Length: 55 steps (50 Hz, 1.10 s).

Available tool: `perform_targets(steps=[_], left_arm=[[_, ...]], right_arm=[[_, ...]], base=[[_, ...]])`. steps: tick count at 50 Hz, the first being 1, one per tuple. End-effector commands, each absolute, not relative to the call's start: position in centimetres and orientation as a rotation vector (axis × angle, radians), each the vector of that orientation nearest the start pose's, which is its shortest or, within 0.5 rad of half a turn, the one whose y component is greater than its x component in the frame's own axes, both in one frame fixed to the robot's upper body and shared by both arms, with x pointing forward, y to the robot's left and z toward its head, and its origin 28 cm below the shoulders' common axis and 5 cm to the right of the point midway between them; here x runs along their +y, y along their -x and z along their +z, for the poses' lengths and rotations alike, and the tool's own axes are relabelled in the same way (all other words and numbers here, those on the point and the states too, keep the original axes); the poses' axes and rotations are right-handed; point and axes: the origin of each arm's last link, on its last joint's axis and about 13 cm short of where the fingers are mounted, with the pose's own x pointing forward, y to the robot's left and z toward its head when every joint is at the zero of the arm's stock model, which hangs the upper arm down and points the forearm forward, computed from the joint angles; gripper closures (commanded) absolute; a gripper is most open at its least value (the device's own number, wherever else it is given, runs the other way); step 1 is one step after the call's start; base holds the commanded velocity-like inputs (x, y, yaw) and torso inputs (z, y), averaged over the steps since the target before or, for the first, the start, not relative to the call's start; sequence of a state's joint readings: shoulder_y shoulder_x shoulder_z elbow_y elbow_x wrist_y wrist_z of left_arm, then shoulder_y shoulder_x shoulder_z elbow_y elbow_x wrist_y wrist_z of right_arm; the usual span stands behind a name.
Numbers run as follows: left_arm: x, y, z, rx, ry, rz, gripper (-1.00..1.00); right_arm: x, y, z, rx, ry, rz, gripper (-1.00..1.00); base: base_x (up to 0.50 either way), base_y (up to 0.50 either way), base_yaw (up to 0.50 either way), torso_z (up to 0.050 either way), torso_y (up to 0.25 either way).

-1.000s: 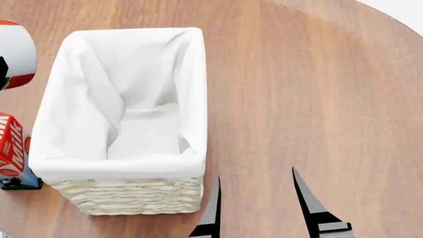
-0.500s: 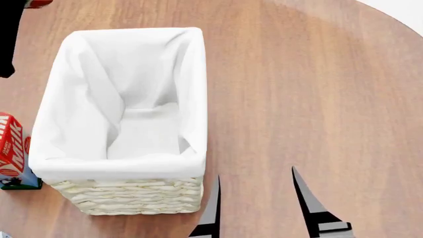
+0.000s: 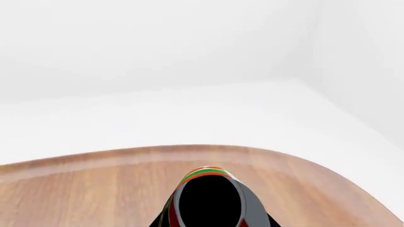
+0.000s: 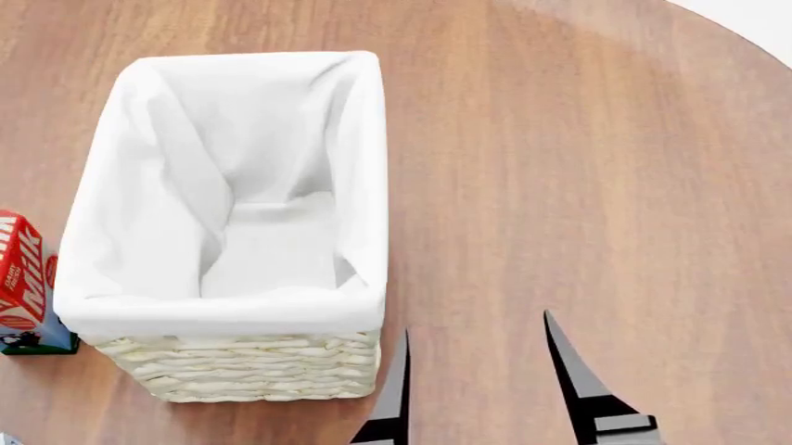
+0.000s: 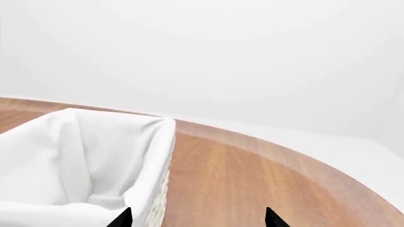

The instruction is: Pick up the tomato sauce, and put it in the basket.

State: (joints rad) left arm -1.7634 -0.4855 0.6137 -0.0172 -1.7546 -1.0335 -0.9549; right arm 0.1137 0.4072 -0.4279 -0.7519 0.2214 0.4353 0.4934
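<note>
Item one, the tomato sauce (image 3: 208, 201): I have it clamped in my left gripper (image 3: 211, 208). In the left wrist view its dark round end fills the space between the fingers, with a sliver of red, green and orange label showing just past the fingertips. It is lifted clear of the table (image 3: 94, 189), whose curved far edge lies well beyond the can. In the head view neither this can nor my left gripper appears.

Item two, the basket (image 4: 236, 366): cream wicker, rectangular, white cloth lining (image 4: 266, 232) folded over the rim. Nothing lies on the lining. It stands just beside my right gripper (image 4: 477, 371), on the side of the inner finger, its near corner almost level with that fingertip. In the right wrist view the same corner sits close beyond that fingertip.

Item three, my right gripper: jaws spread wide, holding nothing, two dark pointed fingers (image 5: 271, 217) over bare wood. I cannot tell from the head view whether the tips touch the table.

Item four, a red milk carton (image 4: 22, 278): upright, white lettering, on the far side of the basket from my right fingers, close to the basket's wall and cut off by the picture edge.
</note>
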Motion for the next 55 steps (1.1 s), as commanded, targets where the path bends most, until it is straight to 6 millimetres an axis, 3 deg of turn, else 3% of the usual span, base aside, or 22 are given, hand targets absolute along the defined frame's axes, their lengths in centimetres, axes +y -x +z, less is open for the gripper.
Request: perform_targets(steps=[1, 16, 26, 37, 44, 55], left_arm=[[17.3, -28.6, 43.1, 0.0, -0.04, -0.214, 1.0], [16.6, -32.4, 42.3, 0.086, -0.024, -0.18, 1.0], [16.0, -35.0, 40.5, 0.169, -0.049, -0.127, 1.0], [15.3, -35.9, 39.9, 0.244, -0.046, -0.106, 1.0], [14.9, -35.7, 40.3, 0.339, 0.048, -0.114, 1.0], [14.4, -35.9, 40.0, 0.459, -0.032, -0.03, 1.0]], right_arm=[[-7.3, -18.1, 13.6, -0.301, 0.102, 0.097, -1.0], [-7.3, -18.3, 13.7, -0.304, 0.097, 0.104, -1.0], [-7.5, -18.2, 13.9, -0.311, 0.091, 0.1, -1.0], [-7.4, -18.3, 13.7, -0.31, 0.081, 0.104, -1.0], [-7.5, -18.2, 13.7, -0.312, 0.081, 0.103, -1.0], [-7.6, -18.0, 14.0, -0.321, 0.08, 0.098, -1.0]], base=[[0.0, 0.0, 0.0, 0.0, 0.0], [0.0, 0.0, 0.0, 0.0, 0.0], [0.0, 0.0, 0.0, 0.0, 0.001], [0.0, 0.0, 0.0, 0.0, 0.0], [0.0, 0.0, 0.0, 0.0, 0.001], [0.0, 0.0, 0.0, 0.0, 0.0]])
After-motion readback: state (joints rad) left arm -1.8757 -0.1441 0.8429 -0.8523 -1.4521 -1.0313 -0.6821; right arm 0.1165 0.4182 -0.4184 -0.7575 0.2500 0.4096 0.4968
